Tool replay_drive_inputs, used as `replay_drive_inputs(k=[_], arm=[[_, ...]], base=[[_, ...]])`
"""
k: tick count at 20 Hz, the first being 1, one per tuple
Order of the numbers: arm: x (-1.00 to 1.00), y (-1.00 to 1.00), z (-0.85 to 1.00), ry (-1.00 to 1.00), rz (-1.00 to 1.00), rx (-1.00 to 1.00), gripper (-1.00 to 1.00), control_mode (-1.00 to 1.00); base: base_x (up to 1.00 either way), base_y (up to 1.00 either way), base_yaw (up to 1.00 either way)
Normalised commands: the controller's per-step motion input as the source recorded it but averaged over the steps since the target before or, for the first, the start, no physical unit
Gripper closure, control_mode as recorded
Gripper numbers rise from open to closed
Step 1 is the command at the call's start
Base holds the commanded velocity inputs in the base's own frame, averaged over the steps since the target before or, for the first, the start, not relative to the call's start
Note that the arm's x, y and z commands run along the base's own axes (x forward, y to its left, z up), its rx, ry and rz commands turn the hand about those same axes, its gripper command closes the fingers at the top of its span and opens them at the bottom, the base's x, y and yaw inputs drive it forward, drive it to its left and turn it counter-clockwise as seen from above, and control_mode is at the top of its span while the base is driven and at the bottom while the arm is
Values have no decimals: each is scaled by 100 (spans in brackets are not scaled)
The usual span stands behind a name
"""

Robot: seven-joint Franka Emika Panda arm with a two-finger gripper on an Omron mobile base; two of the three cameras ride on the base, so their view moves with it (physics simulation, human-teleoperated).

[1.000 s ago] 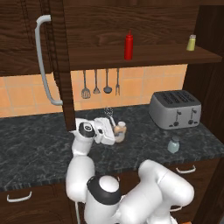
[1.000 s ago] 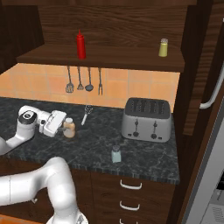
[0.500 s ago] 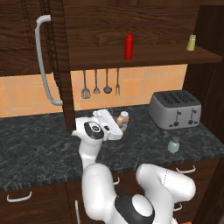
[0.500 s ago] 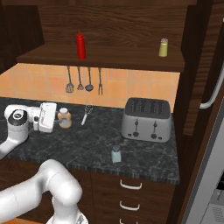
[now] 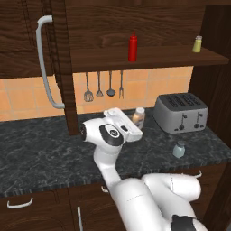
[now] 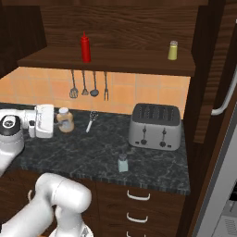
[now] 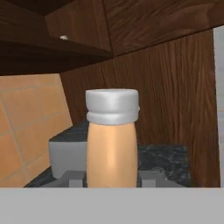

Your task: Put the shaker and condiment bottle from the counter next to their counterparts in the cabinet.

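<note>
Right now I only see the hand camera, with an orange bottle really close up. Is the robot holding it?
Observer: The gripper is right at the condiment bottle, with grey fingers on both sides low down, but I can't tell if they squeeze it yet.
Operator: Where's the little blue shaker?
Observer: The shaker stands alone near the front edge of the counter, in front of the toaster.
Operator: What's up on the shelf?
Observer: In the cabinet, a red squeeze bottle stands at the left and a yellow-green shaker at the right, far apart.
</note>
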Motion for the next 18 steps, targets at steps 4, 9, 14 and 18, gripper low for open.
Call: replay_drive_inputs(k=[4, 9, 14, 18], arm=[[-69, -18, 64, 11, 0, 0, 100, -100], [-62, -17, 60, 9, 0, 0, 100, -100], [-45, -10, 45, 11, 4, -6, 100, -100], [-26, -1, 47, 10, 15, -12, 100, -100]], base=[[0, 0, 0], [0, 0, 0], [0, 0, 0], [0, 0, 0]])
